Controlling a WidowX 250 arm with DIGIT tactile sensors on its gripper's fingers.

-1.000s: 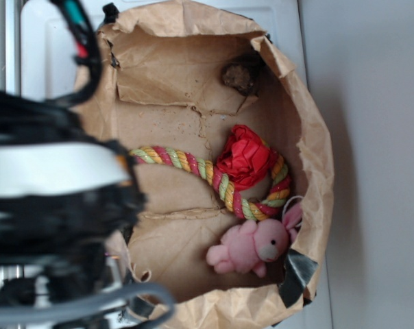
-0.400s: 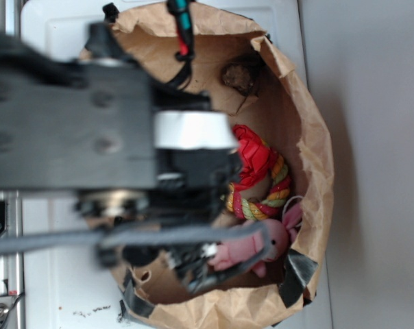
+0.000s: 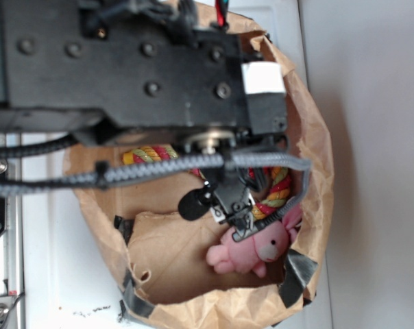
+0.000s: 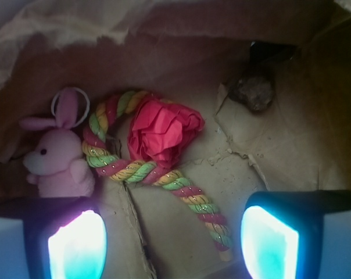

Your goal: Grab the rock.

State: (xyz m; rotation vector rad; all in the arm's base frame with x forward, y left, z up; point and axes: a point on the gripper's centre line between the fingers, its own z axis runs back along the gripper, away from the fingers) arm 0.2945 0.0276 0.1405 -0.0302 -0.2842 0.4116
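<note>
Exterior: arm covers the far end of the paper bag; rock hidden. Gripper sits just above the pink bunny.
Wrist: rock lies far-right in the bag corner, beyond the right fingertip. Jaws wide open, holding nothing.

You're looking down at a white tabletop with a metal rail along its left edge (a few dark specks near the bottom), and a plain pale grey surface fills the right side.
</note>
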